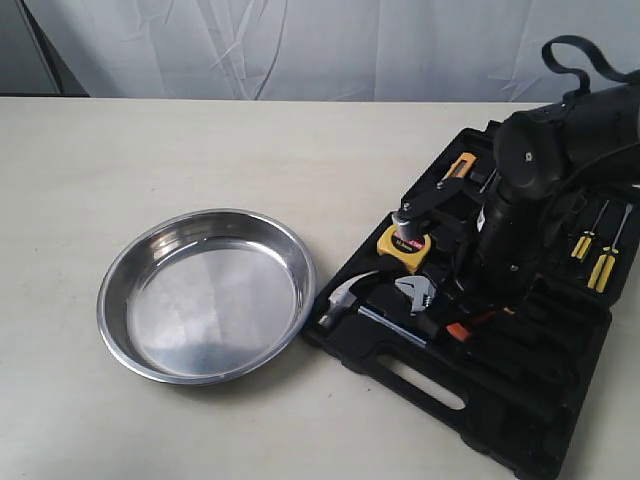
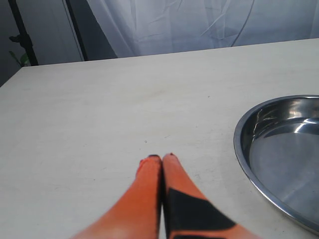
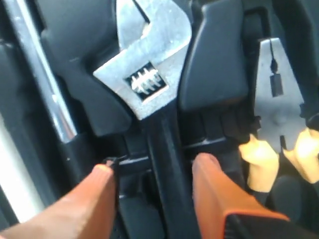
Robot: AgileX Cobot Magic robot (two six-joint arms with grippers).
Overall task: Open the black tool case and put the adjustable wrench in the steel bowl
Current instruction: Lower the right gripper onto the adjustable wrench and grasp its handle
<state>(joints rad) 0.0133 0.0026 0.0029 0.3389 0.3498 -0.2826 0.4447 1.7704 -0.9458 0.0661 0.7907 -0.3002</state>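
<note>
Wrench (image 3: 152, 94) handle runs lengthwise between the right jaws, spread either side, gripping nothing yet; left jaws, closed and empty, sit off by the bowl (image 2: 284, 159).

The exterior camera sits high on one side of the table (image 1: 200, 150), tilted down and facing the white curtain (image 1: 300, 50) behind it. It is far enough back to take in the steel bowl (image 1: 210, 300) at eight o'clock and the black tool case (image 1: 500, 400) at four o'clock. The left wrist camera is low over the tabletop, looking along the closed left gripper (image 2: 162, 158) towards that same curtain; it shares the bowl's rim with the exterior view. The right wrist camera hangs very close above the open case, facing down past the parted right gripper (image 3: 154, 164) at the adjustable wrench (image 3: 144, 64). The exterior view also shows the wrench, small, between three and four o'clock.
</note>
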